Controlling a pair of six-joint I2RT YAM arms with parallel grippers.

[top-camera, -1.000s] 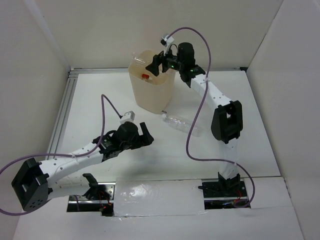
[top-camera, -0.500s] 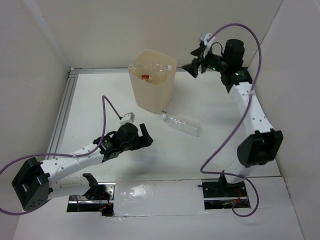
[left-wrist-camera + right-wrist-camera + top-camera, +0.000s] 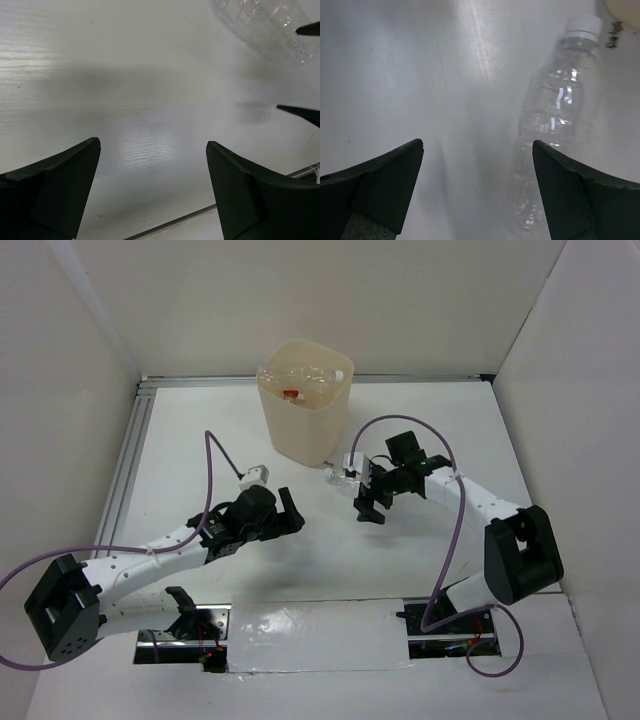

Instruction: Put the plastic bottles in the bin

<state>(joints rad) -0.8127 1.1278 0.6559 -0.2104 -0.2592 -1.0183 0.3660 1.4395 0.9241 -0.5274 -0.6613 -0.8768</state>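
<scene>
A clear plastic bottle with a white cap lies on the white table, its cap toward the bin. My right gripper hangs open just above it, the bottle's body lying by the right-hand finger. From above, the right gripper hides most of that bottle. The cream bin stands at the back and holds several bottles, one with a red cap. My left gripper rests open and empty, left of the bottle.
White walls enclose the table on three sides. A metal rail runs along the left side. The bin's corner shows just beyond the bottle cap. The table's front edge shows at the bottom of the left wrist view.
The right arm left the bin's rim, swung out to the right, then dropped to the table over the lying bottle, jaws wider. The left arm has stayed still.
</scene>
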